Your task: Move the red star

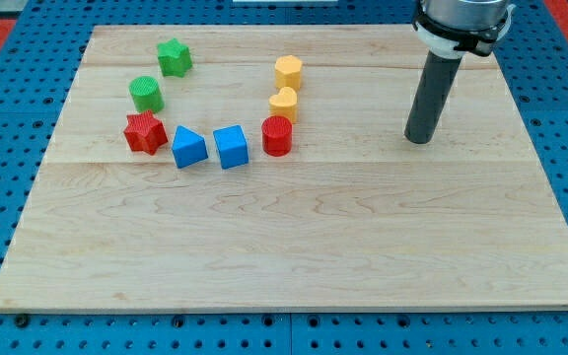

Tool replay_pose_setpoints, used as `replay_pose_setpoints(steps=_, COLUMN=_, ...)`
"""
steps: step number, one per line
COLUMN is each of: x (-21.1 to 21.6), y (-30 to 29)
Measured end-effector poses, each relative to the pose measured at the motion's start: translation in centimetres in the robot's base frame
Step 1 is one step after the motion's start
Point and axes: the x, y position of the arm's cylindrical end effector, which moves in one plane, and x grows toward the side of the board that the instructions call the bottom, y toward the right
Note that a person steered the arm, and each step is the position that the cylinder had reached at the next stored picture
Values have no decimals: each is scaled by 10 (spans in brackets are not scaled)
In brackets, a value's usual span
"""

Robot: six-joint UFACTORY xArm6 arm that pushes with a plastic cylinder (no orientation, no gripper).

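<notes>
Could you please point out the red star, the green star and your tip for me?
red star (145, 131), camera view, on its top face.
green star (175, 56), camera view, on its top face.
my tip (419, 140), camera view, at the rod's very end.

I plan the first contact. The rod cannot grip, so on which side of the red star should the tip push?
Judging by its neighbours, press the red star on its lower right face, near the blue triangular block, and push toward the view's left. The green cylinder sits close above it, while the board on its left is bare. My tip is far to the view's right.
</notes>
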Motion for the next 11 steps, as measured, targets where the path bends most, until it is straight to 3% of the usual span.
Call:
replay_pose_setpoints(steps=2, x=-5, y=0)
replay_pose_setpoints(steps=3, x=-2, y=-33)
replay_pose_setpoints(steps=5, x=57, y=-121)
replay_pose_setpoints(steps=8, x=53, y=-301)
replay_pose_setpoints(steps=9, x=39, y=-328)
replay_pose_setpoints(steps=10, x=-6, y=-328)
replay_pose_setpoints(steps=11, x=-7, y=-286)
